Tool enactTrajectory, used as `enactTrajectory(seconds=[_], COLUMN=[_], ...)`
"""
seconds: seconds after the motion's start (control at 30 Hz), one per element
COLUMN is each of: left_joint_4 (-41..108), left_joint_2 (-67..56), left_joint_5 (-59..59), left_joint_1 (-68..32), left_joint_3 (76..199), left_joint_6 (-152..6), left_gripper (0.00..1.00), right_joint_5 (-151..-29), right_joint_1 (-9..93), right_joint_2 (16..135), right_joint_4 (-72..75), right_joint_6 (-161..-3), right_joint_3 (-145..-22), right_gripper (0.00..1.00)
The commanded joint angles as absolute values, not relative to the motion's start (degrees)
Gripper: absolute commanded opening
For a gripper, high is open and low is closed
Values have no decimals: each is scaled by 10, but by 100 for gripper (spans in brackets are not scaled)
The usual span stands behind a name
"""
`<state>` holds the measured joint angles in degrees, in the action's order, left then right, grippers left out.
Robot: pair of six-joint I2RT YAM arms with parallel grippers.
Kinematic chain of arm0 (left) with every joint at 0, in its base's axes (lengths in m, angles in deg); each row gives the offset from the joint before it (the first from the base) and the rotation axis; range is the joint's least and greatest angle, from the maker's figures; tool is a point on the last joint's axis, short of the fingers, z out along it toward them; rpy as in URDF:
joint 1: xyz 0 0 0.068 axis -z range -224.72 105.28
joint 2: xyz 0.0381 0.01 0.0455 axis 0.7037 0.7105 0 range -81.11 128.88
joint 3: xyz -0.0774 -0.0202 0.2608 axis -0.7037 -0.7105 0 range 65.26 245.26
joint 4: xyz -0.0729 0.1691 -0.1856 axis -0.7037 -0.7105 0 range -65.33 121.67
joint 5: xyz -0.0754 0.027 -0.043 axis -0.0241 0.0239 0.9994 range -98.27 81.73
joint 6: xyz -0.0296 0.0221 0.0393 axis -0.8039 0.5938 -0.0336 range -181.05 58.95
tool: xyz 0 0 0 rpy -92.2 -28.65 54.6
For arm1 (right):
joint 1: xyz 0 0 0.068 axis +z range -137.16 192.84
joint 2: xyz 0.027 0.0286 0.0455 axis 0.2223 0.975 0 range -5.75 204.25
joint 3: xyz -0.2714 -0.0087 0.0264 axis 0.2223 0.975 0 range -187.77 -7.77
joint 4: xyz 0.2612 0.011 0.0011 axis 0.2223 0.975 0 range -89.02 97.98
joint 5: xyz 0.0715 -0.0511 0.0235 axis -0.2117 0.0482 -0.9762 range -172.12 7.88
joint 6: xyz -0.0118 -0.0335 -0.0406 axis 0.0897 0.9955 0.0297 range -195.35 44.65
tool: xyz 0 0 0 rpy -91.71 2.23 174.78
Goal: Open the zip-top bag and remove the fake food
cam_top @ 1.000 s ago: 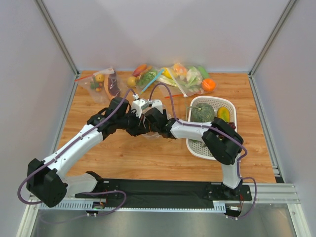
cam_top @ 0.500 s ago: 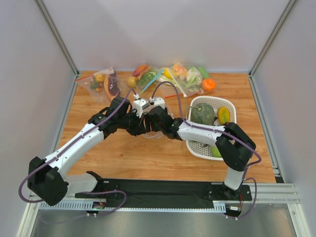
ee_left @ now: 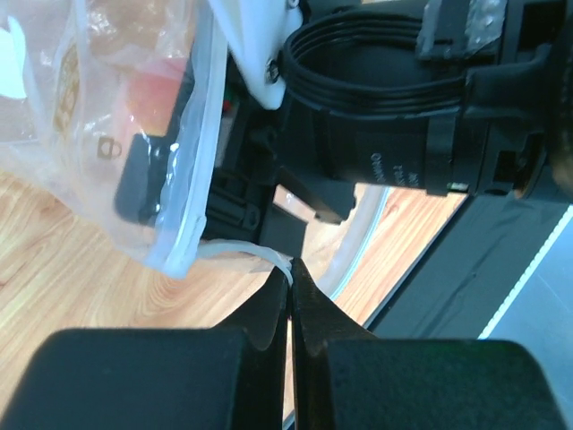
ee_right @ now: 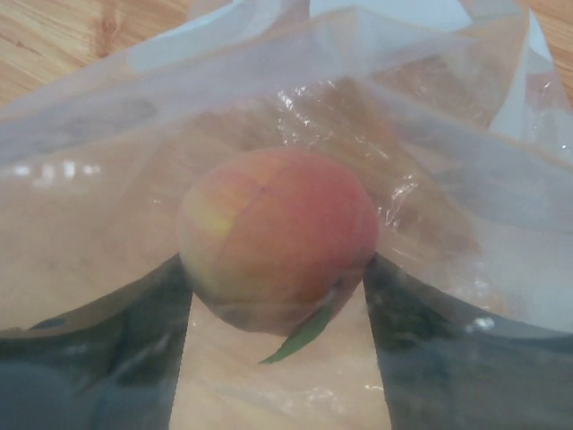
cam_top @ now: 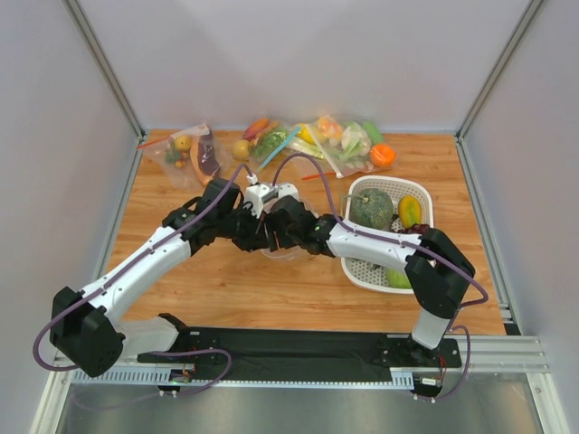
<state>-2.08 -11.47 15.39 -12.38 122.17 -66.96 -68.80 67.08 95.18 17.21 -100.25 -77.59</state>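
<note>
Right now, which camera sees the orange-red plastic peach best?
Right wrist view: the orange-red plastic peach fills the middle. Left wrist shows a reddish blur; top view mostly hides it behind the arms.

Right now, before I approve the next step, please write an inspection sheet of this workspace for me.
Surface: wooden table, no spill seen.
Job's things: clear white-dotted zip-top bag holds the orange-red plastic peach; grey-green bumpy ball and small yellow fruit lie in the white plastic basket.
Clutter: other clear bags of fake food along the far edge.
Grippers: left gripper shut on the bag's edge; right gripper fingers flank the peach, contact unclear.
Cables: purple cables loop over both arms; no snag seen.
Surroundings: pale enclosure walls; nothing else seen.
</note>
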Motion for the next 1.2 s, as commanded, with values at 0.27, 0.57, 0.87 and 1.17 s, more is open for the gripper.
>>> enactTrajectory(seconds=[0.27,0.57,0.87,1.17], left_joint_4=[-24,-23,-22,-15], left_joint_2=[-125,-123,-122,-126], left_joint_5=[120,123,127,141], left_joint_1=[-127,-126,-127,-127], left_joint_3=[1246,1246,1245,1243], left_joint_6=[-656,-655,-655,-657], left_gripper=[0,0,0,0], right_joint_5=[-678,-774,-877,-942], right_joint_1=[678,679,679,703], right_joint_2=[838,807,746,745], right_joint_4=[258,229,162,141], right_joint_6=[-963,-940,-925,-878], right_joint_3=[-771,-750,-709,-731], right_gripper=[47,47,47,47])
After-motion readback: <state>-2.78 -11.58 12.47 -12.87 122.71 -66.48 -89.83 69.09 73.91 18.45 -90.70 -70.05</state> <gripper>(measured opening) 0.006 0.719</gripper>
